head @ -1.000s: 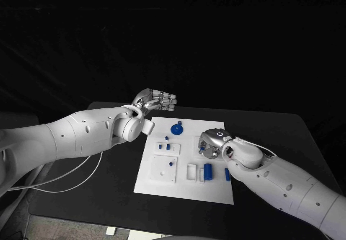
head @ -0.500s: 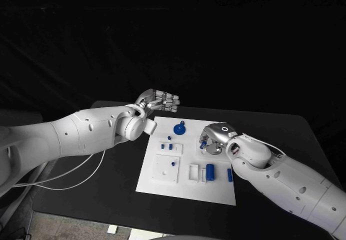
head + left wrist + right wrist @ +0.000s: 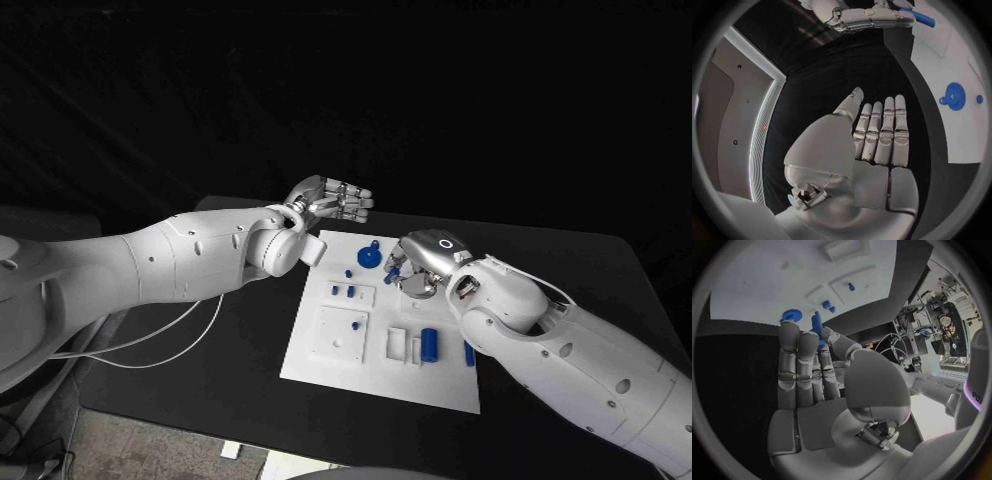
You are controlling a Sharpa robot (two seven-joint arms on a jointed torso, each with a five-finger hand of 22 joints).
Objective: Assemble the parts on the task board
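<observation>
- While the left hand (image 3: 329, 201) hovers past the far-left corner of the task board (image 3: 335, 365), its fingers (image 3: 880, 131) lie straight, side by side, holding nothing.
- Over the board's far edge, the right hand (image 3: 414, 267) pinches a slim blue part (image 3: 816, 325) between thumb and fingers.
- Other blue parts, a round gear (image 3: 371, 257) among them, sit on the white board at mid-desk (image 3: 188, 385).

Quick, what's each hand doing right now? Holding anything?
Left hand: open, fingers straight, holding nothing.
Right hand: pinching a small blue part between thumb and finger.
</observation>
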